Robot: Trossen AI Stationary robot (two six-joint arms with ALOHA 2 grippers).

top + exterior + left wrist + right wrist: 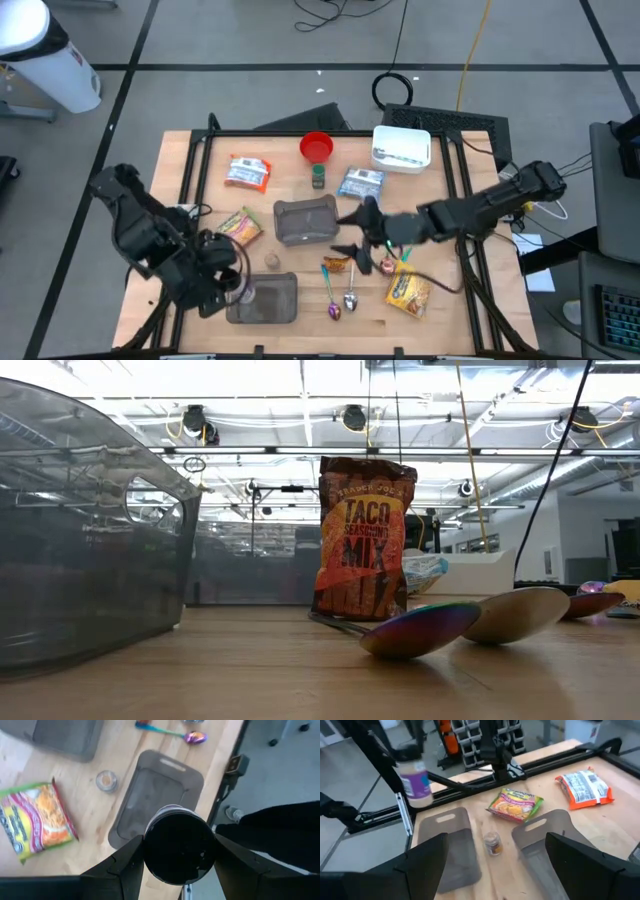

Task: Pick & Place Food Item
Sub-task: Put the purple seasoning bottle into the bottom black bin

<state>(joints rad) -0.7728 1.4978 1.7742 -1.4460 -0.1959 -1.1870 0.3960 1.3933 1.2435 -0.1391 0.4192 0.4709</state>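
wooden table (180, 160), black-lidded jar (415, 779) in left gripper (235, 281)

A grey floor (250, 40) crossed by dark lines surrounds the wooden surface (300, 200). Cables (395, 85) lie on it. Ceiling light strips (300, 380) glow overhead.

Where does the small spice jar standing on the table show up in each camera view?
High view: small spice jar left of centre, just beyond the front grey tray.
Low view: not visible.
Left wrist view: upper left, beside the tray.
Right wrist view: lower centre, between two trays.
Shared landmark: the front grey tray, which also fills the low view's left.
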